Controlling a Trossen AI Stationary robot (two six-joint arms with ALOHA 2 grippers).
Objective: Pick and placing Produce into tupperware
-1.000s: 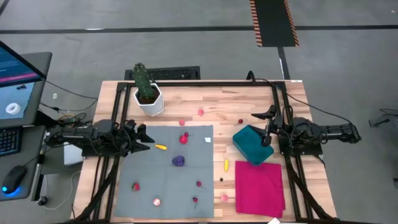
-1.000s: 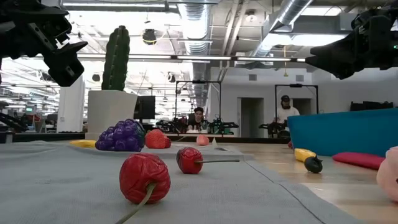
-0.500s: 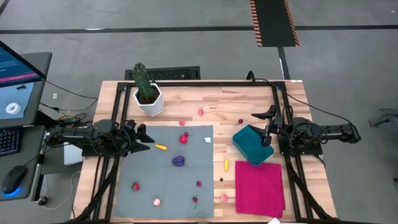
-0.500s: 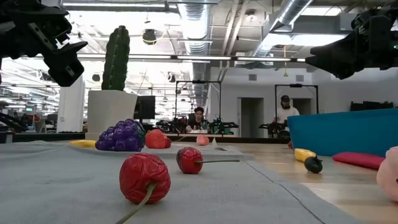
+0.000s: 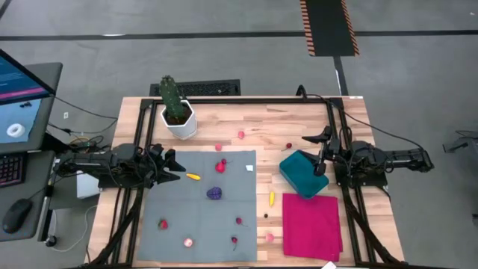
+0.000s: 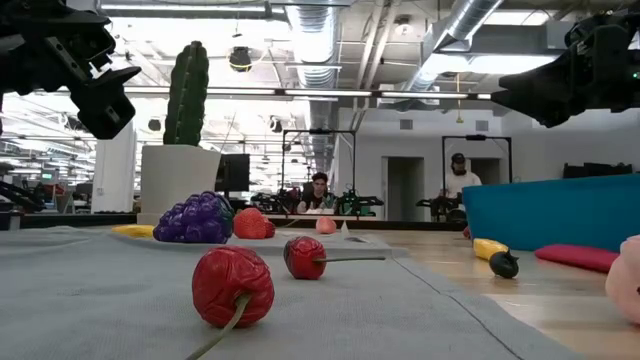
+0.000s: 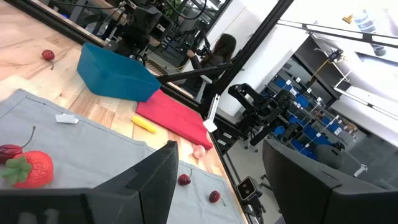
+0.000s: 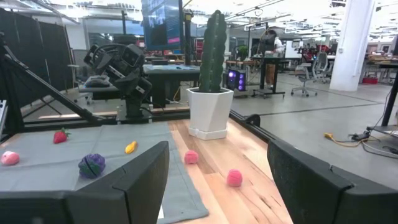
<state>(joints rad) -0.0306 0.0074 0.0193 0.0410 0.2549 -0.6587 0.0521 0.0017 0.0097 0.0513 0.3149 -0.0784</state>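
The produce lies scattered. Purple grapes, a red strawberry and a yellow piece rest on the grey cloth. Another yellow piece and pink pieces lie on bare wood. The teal tub stands on the table's right side, touching the far edge of the magenta cloth. My left gripper hangs open over the grey cloth's left edge. My right gripper hangs open over the tub's far right corner. In the left wrist view the tub lies far ahead of the open fingers.
A tall green cactus in a white pot stands at the table's far left corner. Black frame rails run along the table's edges. People sit in the room behind the table. A monitor and mouse sit left of the table.
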